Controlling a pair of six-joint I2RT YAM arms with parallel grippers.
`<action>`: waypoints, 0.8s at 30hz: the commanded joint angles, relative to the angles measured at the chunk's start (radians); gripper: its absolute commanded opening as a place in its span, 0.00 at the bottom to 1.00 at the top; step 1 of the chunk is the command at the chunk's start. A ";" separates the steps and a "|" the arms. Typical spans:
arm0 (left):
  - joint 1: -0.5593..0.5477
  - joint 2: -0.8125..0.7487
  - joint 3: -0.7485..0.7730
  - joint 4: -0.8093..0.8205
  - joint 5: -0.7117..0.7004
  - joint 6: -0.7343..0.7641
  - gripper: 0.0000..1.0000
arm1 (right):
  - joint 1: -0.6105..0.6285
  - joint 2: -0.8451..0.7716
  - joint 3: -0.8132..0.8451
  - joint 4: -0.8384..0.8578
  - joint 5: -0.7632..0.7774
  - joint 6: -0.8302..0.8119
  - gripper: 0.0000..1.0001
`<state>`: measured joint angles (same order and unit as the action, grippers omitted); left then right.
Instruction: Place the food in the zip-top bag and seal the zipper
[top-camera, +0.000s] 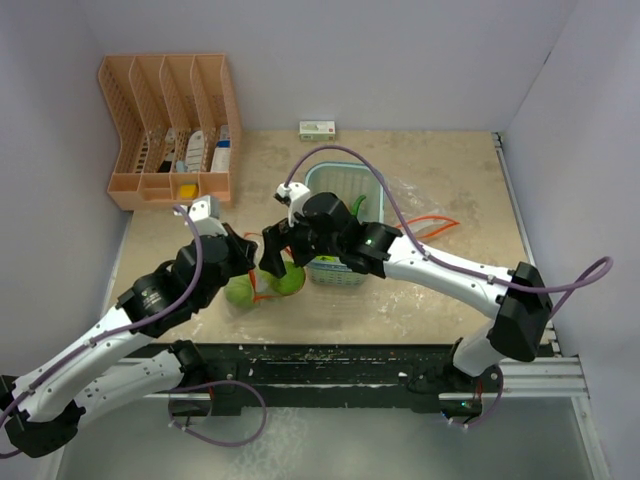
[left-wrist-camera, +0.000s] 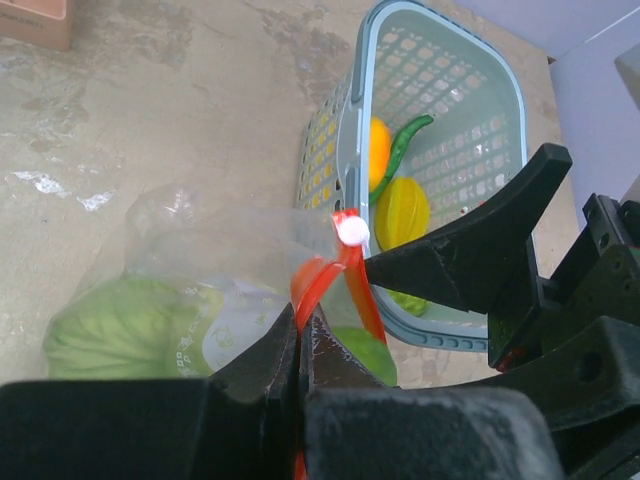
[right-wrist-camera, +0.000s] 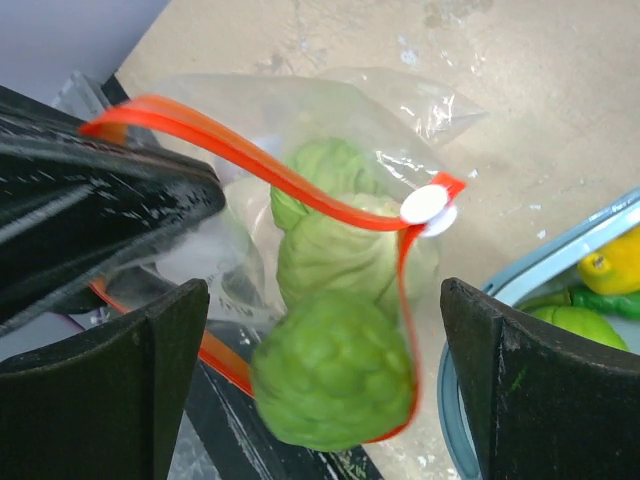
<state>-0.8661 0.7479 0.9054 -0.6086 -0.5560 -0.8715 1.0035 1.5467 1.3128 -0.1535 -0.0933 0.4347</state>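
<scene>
The clear zip-top bag (right-wrist-camera: 200, 240) has an orange zipper (left-wrist-camera: 325, 275) with a white slider (right-wrist-camera: 428, 207). My left gripper (left-wrist-camera: 298, 340) is shut on the zipper edge and holds the mouth up. One pale-green cabbage (right-wrist-camera: 335, 225) lies inside the bag. A bumpy green fruit, blurred, sits at the bag's mouth between the wide-apart fingers of my right gripper (right-wrist-camera: 320, 330), touching neither. From above, both grippers (top-camera: 250, 262) (top-camera: 273, 260) meet over the cabbage and the green fruit. An orange fruit (left-wrist-camera: 378, 150), a yellow fruit (left-wrist-camera: 402, 212) and a green chili (left-wrist-camera: 405, 145) lie in the basket.
The light-blue basket (top-camera: 345, 170) stands just right of the bag, close to my right arm. A peach desk organiser (top-camera: 165, 130) is at the back left. A small white-and-green box (top-camera: 317, 129) lies by the back wall. Clear plastic with an orange strip (top-camera: 430, 222) lies right of the basket.
</scene>
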 joint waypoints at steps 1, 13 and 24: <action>-0.002 -0.026 0.077 0.025 -0.061 0.010 0.00 | 0.011 -0.073 0.010 -0.049 0.051 0.004 1.00; -0.002 -0.099 0.128 -0.016 -0.152 0.017 0.00 | 0.012 -0.260 -0.089 -0.156 0.098 0.062 0.99; -0.002 -0.088 0.142 -0.013 -0.159 0.020 0.00 | 0.028 -0.220 -0.127 -0.002 0.072 0.123 0.91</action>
<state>-0.8661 0.6651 0.9932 -0.6773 -0.6922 -0.8673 1.0241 1.3067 1.1778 -0.2687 -0.0170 0.5243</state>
